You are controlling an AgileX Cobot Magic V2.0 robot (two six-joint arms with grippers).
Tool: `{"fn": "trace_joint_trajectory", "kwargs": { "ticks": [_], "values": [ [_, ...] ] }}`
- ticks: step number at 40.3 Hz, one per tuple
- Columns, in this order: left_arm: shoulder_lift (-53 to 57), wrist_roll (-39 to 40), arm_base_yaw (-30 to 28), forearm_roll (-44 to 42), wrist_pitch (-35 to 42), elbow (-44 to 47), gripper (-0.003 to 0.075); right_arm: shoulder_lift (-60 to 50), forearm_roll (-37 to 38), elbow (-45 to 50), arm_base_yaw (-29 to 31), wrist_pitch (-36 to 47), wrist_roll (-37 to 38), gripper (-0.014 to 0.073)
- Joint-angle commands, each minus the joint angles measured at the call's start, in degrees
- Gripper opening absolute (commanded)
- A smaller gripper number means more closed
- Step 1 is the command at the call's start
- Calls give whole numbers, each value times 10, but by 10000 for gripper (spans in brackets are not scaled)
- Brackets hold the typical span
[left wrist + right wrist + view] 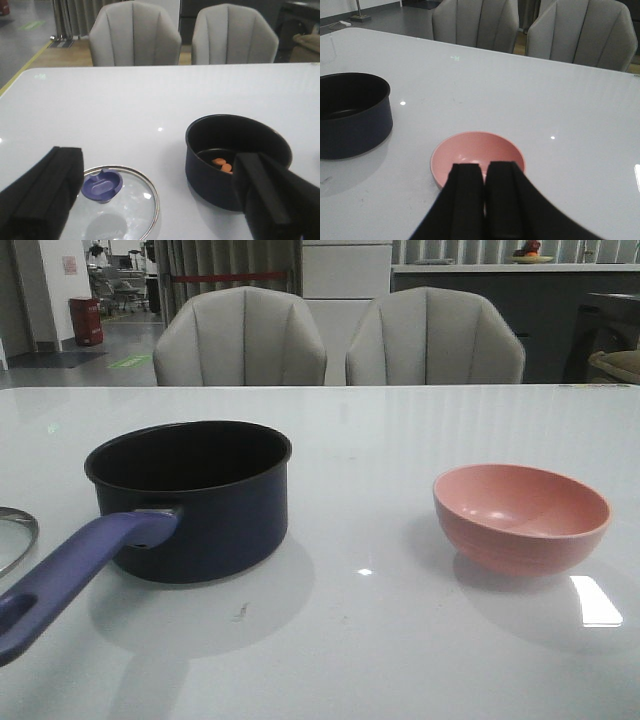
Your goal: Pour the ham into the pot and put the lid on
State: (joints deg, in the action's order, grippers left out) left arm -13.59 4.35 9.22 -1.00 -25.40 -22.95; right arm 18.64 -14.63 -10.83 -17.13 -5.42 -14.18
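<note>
Navy pot (205,505), orange ham (223,165), pink bowl (521,517)

One pot (200,500), one lid (122,200), one pink bowl (521,516), two ham slices (223,164) (inside the pot), two chairs (240,338).

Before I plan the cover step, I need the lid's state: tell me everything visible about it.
The lid is a round pane of clear glass in a steel rim, with a blue notched knob at its centre. It lies flat on the white table, knob up, left of the pot and apart from it. Nothing grips it; the left gripper's fingers stand spread above it.
</note>
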Motion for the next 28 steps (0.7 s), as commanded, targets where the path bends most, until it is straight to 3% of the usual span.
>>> {"fn": "trace_joint_trajectory", "kwargs": {
  "ticks": [1, 7, 14, 28],
  "values": [
    [-71, 13, -21, -1, 34, -47, 638, 1, -2, -15, 1, 41, 0, 161],
    [-170, 73, -67, 1, 32, -91, 638, 1, -2, -15, 1, 41, 0, 161],
    [-295, 74, -101, 47, -20, -149, 638, 1, -2, -15, 1, 41, 0, 161],
    [-563, 71, -104, 40, -152, -315, 638, 1, -2, -15, 1, 41, 0, 161]
  ]
}}
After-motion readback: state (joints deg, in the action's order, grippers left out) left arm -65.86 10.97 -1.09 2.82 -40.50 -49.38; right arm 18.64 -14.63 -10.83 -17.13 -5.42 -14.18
